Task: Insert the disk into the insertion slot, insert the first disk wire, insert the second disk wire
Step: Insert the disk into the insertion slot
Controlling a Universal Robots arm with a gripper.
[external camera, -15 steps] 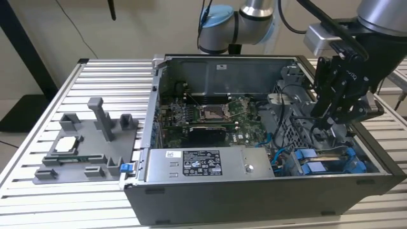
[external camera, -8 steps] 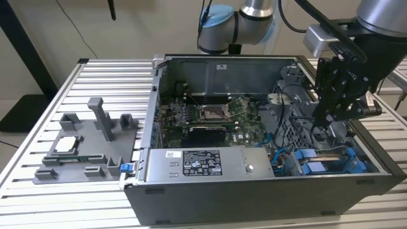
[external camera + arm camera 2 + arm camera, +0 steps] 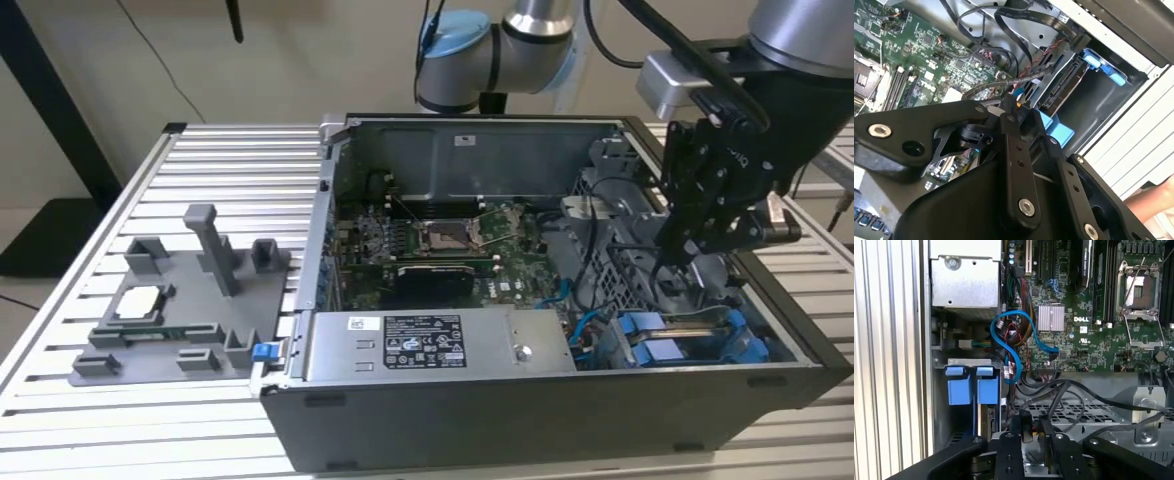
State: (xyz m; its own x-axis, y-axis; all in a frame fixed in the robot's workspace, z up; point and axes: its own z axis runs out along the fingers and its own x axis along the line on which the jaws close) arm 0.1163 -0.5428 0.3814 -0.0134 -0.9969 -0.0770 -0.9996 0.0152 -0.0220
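In the exterior view, my gripper [image 3: 674,262] hangs inside the open computer case at its right end, just above the insertion slot [image 3: 694,342]. The disk [image 3: 1066,82] sits edge-on in that bay, between its blue carrier tabs [image 3: 986,385]. In both wrist views my fingers [image 3: 1026,427] stand close together, pinching what looks like the end of a grey braided disk wire [image 3: 1004,82]. The gripper [image 3: 1010,106] is a short way from the disk's connector edge. The wire's plug is hidden behind my fingertips.
The silver power-supply box [image 3: 441,345] lies along the case's front. The motherboard [image 3: 441,240] lies behind it. A perforated metal cage [image 3: 1079,412] and loose black cables [image 3: 1069,390] lie under my gripper [image 3: 1035,427]. A grey parts fixture [image 3: 187,300] stands on the table at the exterior view's left.
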